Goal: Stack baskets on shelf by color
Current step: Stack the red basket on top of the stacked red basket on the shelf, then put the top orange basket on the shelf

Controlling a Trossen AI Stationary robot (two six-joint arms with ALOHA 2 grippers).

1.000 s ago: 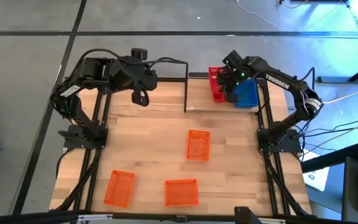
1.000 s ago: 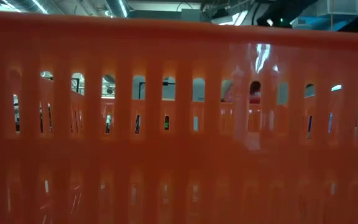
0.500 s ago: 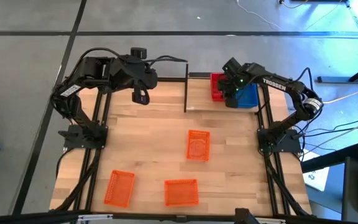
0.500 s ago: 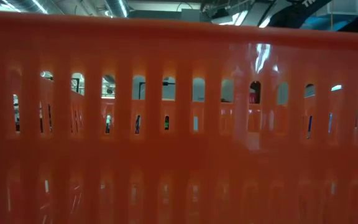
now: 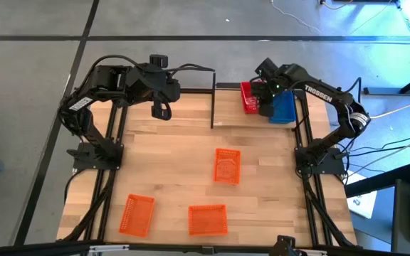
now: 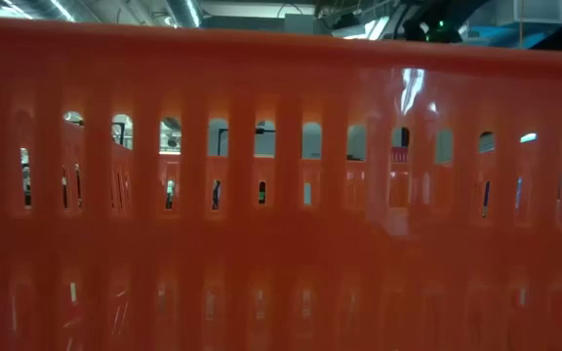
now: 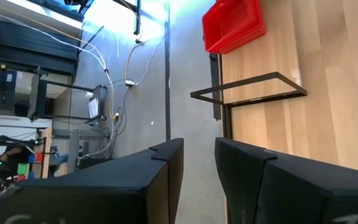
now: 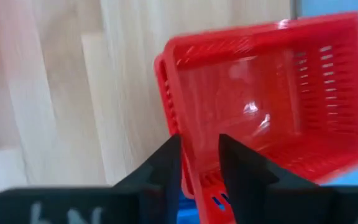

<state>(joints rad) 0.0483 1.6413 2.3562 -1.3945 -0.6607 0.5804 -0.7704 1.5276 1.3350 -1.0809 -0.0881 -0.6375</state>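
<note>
At the table's far right corner, a red basket (image 5: 248, 97) of shiny slotted plastic sits tilted beside the blue basket (image 5: 284, 108) on the shelf (image 5: 226, 87). The right gripper (image 8: 199, 163) pinches the red basket's rim, one finger inside and one outside. Half a second ago the basket lay squarer; now it is skewed. The left gripper (image 7: 197, 163) hangs slightly parted over the far left edge. Three orange baskets (image 5: 226, 166) lie on the table nearer the front.

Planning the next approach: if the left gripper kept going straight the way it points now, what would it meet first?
Probably the shelf's black frame; the left gripper aims past it toward the floor. Depth is unclear, so it might pass alongside.
</note>
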